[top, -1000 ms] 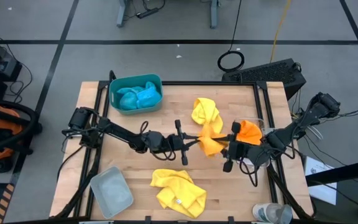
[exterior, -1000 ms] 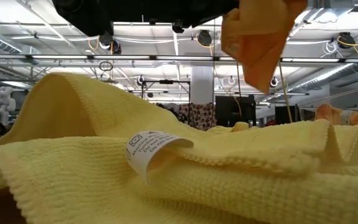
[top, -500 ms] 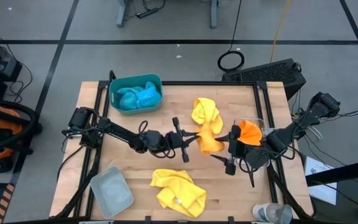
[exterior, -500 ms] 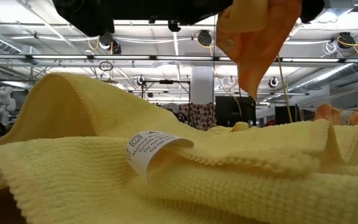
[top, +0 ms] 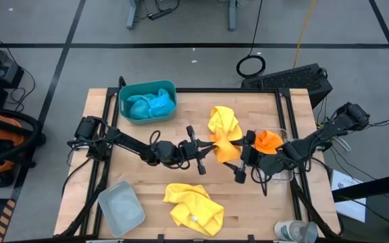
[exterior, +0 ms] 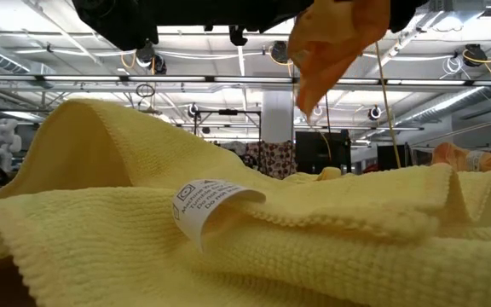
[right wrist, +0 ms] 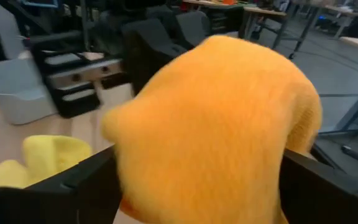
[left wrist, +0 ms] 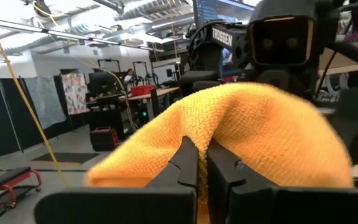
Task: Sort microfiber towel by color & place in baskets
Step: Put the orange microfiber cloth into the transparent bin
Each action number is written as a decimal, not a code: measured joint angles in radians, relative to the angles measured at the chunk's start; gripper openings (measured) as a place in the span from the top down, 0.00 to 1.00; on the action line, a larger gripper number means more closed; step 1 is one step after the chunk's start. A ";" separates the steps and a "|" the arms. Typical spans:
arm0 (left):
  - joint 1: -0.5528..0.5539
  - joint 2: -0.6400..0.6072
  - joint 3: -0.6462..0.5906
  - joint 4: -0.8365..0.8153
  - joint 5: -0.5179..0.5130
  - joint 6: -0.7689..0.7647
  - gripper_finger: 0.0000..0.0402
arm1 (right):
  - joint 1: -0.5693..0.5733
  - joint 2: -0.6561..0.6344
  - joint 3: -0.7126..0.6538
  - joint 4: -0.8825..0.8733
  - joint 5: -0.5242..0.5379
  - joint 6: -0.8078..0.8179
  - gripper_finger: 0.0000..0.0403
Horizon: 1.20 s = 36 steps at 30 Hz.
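Nearest the table's front edge lies a crumpled, fuzzy yellow microfiber towel (top: 193, 207) with a small white label, bunched in raised folds on the pale wooden tabletop (top: 262, 209). Just to its left sits a pale grey rectangular plastic basket (top: 121, 208), set at an angle near the front left corner.

At mid-table my two arms meet. My left gripper (top: 208, 150) reaches in from the left, its fingers pressed tightly together on a soft orange microfiber towel (top: 225, 150), which hangs lifted above the table. In my left wrist view the two dark fingers (left wrist: 185, 163) pinch into the orange cloth. My right gripper (top: 240, 159) faces it from the right with its fingers spread wide, one on either side of the same hanging cloth, gripping nothing. Just behind my right gripper, a second orange microfiber towel (top: 270, 141) sits in a clear plastic basket (top: 279, 133) at the table's right edge.

Farther back, a second yellow microfiber towel (top: 223, 121) lies bunched on the wood, just beside the lifted orange cloth. At the far left corner stands a teal rectangular plastic basket (top: 124, 91) with rounded corners, holding bright blue microfiber towels (top: 150, 104).
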 joint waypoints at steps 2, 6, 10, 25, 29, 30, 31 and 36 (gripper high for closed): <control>-0.003 0.000 0.000 -0.005 0.000 0.000 0.98 | -0.012 0.010 0.000 0.012 0.002 -0.021 0.16; -0.006 0.000 0.000 -0.008 0.000 0.000 0.98 | -0.018 0.012 0.000 0.021 0.001 -0.029 0.29; -0.005 0.000 0.000 -0.013 -0.012 0.000 0.96 | -0.013 0.012 0.000 0.020 0.002 -0.055 0.55; -0.039 -0.071 0.000 -0.340 0.066 -0.230 0.59 | 0.091 -0.144 0.156 -0.563 -0.009 0.161 0.96; -0.060 -0.089 0.000 -0.397 0.067 -0.230 0.52 | 0.127 -0.142 0.323 -1.007 -0.100 0.428 0.97; -0.063 -0.088 0.000 -0.408 0.067 -0.229 0.51 | 0.131 -0.139 0.361 -1.104 -0.124 0.490 0.97; -0.066 -0.085 0.000 -0.411 0.067 -0.226 0.50 | 0.132 -0.136 0.394 -1.198 -0.148 0.549 0.96; -0.070 -0.087 0.000 -0.439 0.067 -0.215 0.50 | 0.131 -0.134 0.457 -1.531 -0.293 0.800 0.95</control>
